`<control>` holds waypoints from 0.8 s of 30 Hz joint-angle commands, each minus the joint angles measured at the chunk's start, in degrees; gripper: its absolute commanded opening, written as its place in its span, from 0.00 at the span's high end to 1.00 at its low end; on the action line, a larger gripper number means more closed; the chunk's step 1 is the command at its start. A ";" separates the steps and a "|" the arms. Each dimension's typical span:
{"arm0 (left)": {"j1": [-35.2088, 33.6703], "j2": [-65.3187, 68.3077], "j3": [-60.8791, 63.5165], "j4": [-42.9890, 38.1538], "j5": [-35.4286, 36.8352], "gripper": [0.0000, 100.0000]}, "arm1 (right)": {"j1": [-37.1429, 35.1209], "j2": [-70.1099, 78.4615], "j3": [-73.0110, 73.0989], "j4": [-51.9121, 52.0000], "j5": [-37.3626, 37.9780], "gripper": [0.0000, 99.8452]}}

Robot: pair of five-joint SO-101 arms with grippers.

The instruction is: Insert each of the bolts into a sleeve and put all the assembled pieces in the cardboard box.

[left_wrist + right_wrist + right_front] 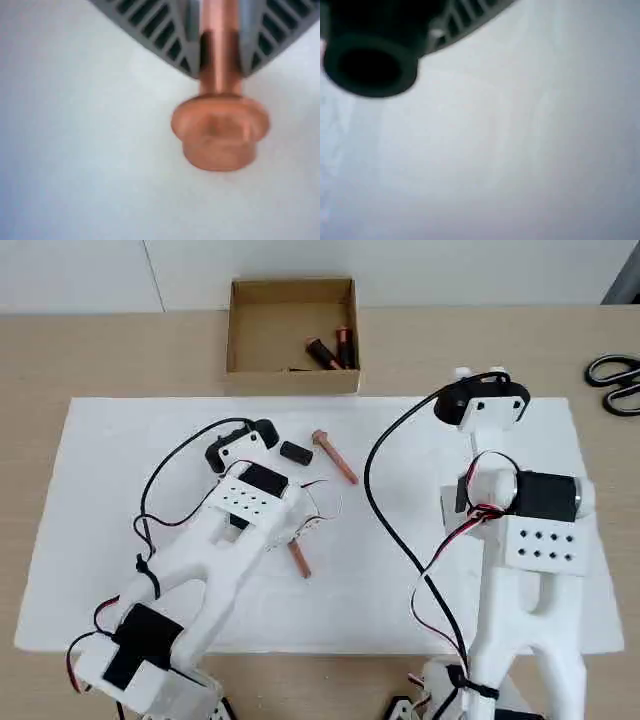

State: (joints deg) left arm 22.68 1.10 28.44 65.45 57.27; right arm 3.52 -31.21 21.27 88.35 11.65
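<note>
My left gripper (220, 50) is shut on the shank of a copper bolt (220, 130), whose flanged head sticks out past the grey fingers (165, 35). In the high view this bolt (299, 560) pokes out from under the left arm near the middle of the white mat. My right gripper (395, 20) holds a black sleeve (370, 65) with its open bore facing the camera, just above the mat. A loose black sleeve (296, 452) and a second copper bolt (335, 456) lie side by side farther back. The cardboard box (250, 340) holds assembled pieces (332, 348).
The white mat (120, 540) covers most of the wooden table. Black-handled scissors (615, 380) lie at the far right edge. The right arm (520, 510) stands over the mat's right side, with black cables looping between the two arms.
</note>
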 commanded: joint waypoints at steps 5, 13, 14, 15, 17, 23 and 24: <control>-9.49 -0.18 -6.46 9.32 -20.13 0.99 | 0.04 -1.89 -0.26 -0.57 -0.26 1.00; -15.82 0.00 -6.90 5.27 -50.55 0.99 | -0.04 -1.80 -0.26 -1.10 -0.53 1.00; -15.74 0.26 -6.90 4.13 -50.55 0.99 | -0.04 -1.80 -0.26 -1.10 -0.53 1.00; -15.65 0.97 -6.90 3.25 -50.64 0.99 | -0.04 -1.80 -0.26 -1.10 -0.53 1.00; -15.65 3.52 -6.81 1.49 -50.73 0.99 | -0.04 -1.80 -0.26 -1.10 -0.44 1.00; -15.65 15.56 -9.71 0.70 -50.73 0.99 | -0.13 -1.89 -0.26 -1.10 -0.35 1.00; -15.65 16.97 -11.47 1.93 -50.64 0.99 | -0.13 -1.89 -0.26 -1.10 -0.35 1.00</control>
State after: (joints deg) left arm 7.47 12.62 20.00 67.38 7.08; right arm 3.52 -31.21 21.27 88.35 11.65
